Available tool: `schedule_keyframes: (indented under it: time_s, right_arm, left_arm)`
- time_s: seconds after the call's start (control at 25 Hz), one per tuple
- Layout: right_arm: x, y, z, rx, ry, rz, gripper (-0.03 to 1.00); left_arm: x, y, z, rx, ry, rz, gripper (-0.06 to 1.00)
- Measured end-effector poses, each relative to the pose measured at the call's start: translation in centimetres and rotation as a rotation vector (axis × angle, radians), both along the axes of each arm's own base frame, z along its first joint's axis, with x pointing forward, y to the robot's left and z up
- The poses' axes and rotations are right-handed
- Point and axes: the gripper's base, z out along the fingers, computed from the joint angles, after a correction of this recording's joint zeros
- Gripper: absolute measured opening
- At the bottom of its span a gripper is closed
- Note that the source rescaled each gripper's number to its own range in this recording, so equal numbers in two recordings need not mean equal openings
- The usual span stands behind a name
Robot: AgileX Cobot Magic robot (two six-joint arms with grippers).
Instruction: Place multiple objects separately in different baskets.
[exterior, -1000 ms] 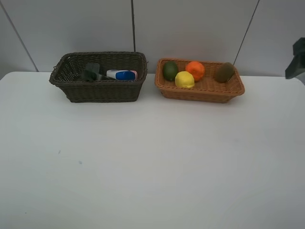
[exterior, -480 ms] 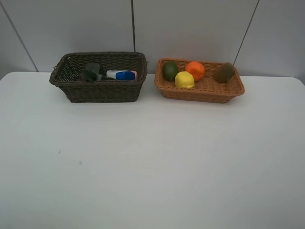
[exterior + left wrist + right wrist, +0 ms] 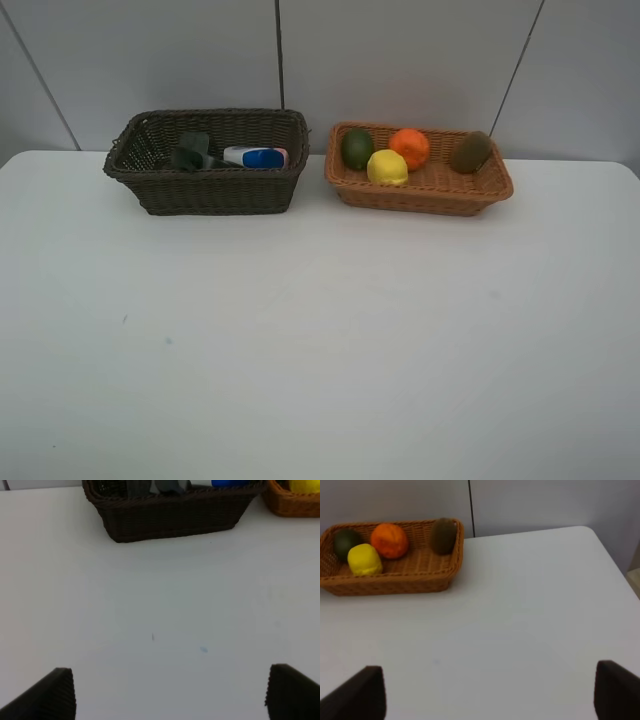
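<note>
With both claws spread empty, the round, likely slippery lemon [image 3: 364, 559], well ahead of the right claw [image 3: 489, 692], is best gripped across its middle.

Plain white rectangular table [image 3: 320, 340], matte top, few tiny dark specks and faint blue speck near left front. Behind it pale grey panelled wall [image 3: 400, 60], thin dark seams between panels. Soft even light, weak shadows. Table's rounded far right corner seen from right wrist view.
</note>
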Motion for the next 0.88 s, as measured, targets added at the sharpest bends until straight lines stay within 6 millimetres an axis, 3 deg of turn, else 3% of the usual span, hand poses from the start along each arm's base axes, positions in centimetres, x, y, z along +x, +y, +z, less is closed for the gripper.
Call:
schedule_keyframes:
  time_s: [0.24,0.44,0.88]
  right_arm:
    - [0.2,0.6,-0.5,0.028,0.023,0.063,0.98]
    - [1.6,0.7,-2.2,-0.005,0.048,0.082,0.98]
    - [1.7,0.7,-2.2,-0.009,0.035,0.085,0.98]
  left_arm:
    - [0.0,0.0,0.0,0.000,0.000,0.000,1.00]
    - [0.0,0.0,0.0,0.000,0.000,0.000,1.00]
    - [0.0,0.0,0.0,0.000,0.000,0.000,1.00]
